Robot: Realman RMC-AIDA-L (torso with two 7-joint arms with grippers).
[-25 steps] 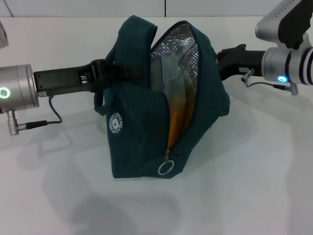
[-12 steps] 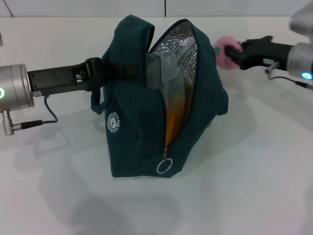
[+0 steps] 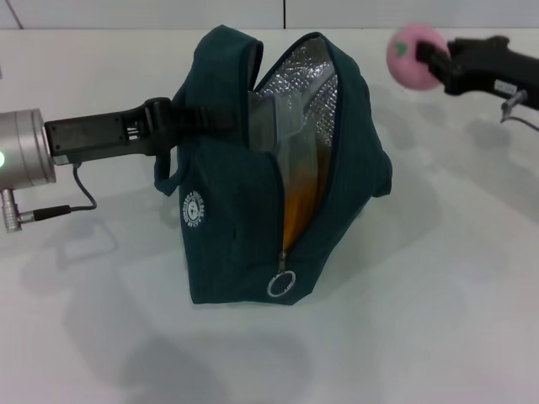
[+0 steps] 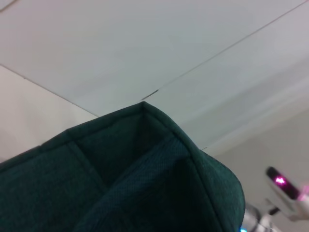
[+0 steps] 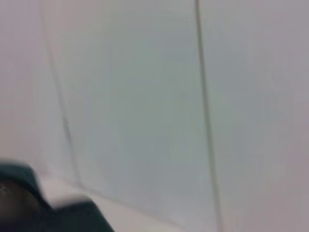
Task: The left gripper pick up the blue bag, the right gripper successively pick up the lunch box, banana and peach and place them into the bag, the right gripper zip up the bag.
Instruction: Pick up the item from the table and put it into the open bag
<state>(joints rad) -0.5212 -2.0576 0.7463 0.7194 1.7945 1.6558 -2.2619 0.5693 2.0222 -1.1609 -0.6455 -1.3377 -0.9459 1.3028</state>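
**Peach is on its way to the bag**

The right gripper (image 3: 431, 61) holds the peach (image 3: 412, 55) tight, in the upper right of the frame, up beside the blue bag (image 3: 253, 227). The left gripper (image 3: 173, 126) grips the bag's handle, middle left. Next, I think the peach must go into the open top.

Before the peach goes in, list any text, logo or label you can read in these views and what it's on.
Round white logo on the side of the blue bag: ring of lettering, too small to read.
White mark on the right gripper, which holds the peach: too small to read.
Lunch box in the bag: no label visible.
Wrist views: no text.
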